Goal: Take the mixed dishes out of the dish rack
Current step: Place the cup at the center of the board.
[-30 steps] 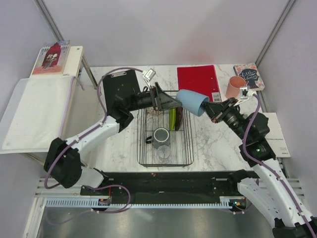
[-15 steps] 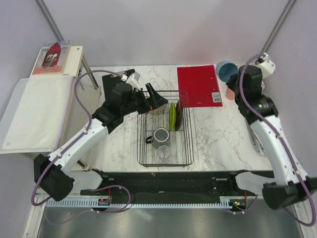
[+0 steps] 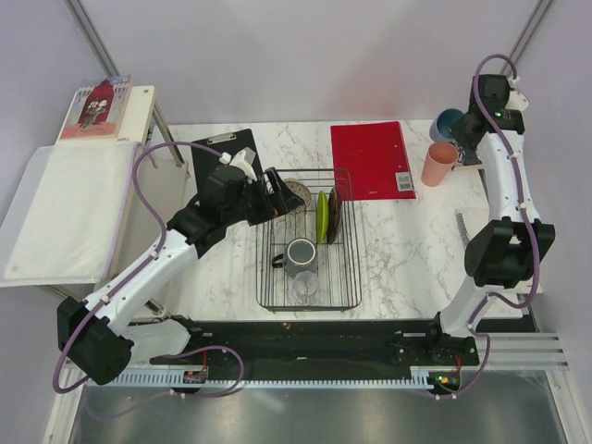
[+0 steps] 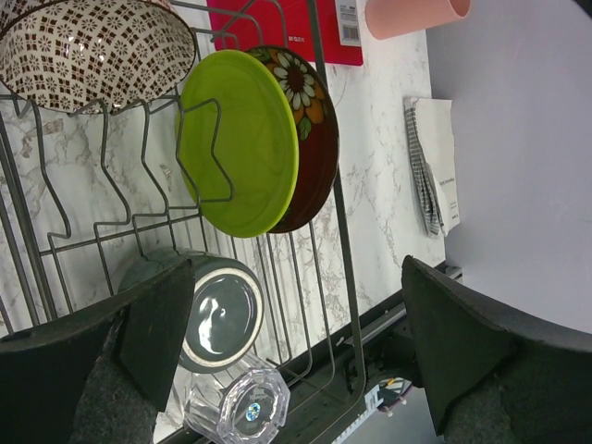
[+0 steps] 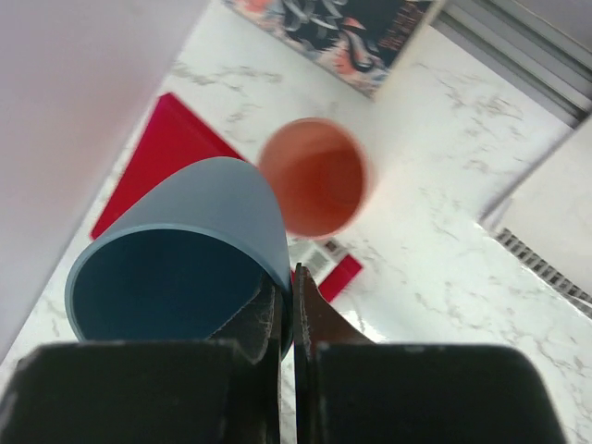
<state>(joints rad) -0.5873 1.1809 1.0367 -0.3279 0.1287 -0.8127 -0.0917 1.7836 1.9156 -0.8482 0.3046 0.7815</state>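
With our right hand (image 5: pixel 285 305) pinching the blue cup (image 5: pixel 185 268) by its rim, we hold our left hand (image 4: pixel 296 324) wide before the slick, breakable lime-green plate (image 4: pixel 236 139) standing in the dish rack (image 4: pixel 346 277), best gripped edgewise.

Two plates: lime-green plate (image 4: pixel 236 139), dark red plate (image 4: pixel 314 120). Two cups: blue cup (image 5: pixel 176 268), pink cup (image 5: pixel 314 176). One bowl (image 4: pixel 92 51), one mug (image 4: pixel 217 314), one glass (image 4: pixel 242 407), one dish rack (image 3: pixel 342 268).

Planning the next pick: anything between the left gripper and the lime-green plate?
No dish does. From the open left gripper, only a wire prong of the dish rack crosses the face of the lime-green plate; the dark red plate stands just behind it.
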